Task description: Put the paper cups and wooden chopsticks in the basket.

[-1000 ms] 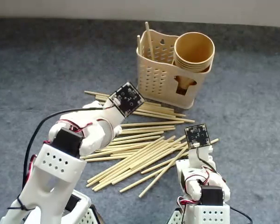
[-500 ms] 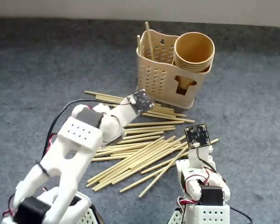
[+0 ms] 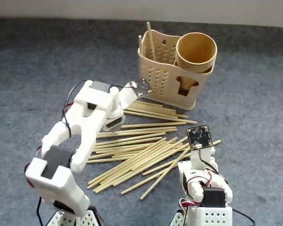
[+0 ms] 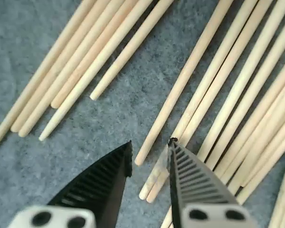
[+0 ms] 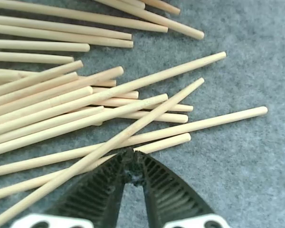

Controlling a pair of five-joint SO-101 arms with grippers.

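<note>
1. Now we see our left gripper [image 4: 149, 151] a little open over the grey mat [image 4: 109, 118], holding nothing.
2. Many wooden chopsticks [image 4: 180, 90] lie flat around it, and 1 end sits between its tips.
3. Our right gripper [image 5: 133, 173] is closed and empty, with more of them just past its tips.
4. Far off, the paper cups [image 3: 196, 47] sit stacked in the basket [image 3: 162, 82].

Robotics lab or hobby bench setup; the exact room can't be told. Evidence: two white printed-plastic arms, left arm [image 3: 80, 136] and right arm [image 3: 205, 181], with a bare circuit board [image 3: 199, 136] and an exposed black servo [image 3: 213, 197]. Desk [image 3: 254, 117] covered in grey felt-like fabric, wooden chopsticks [image 3: 137, 157] strewn straight on it. Plain pale wall [image 3: 85, 8] along top of frame.
</note>
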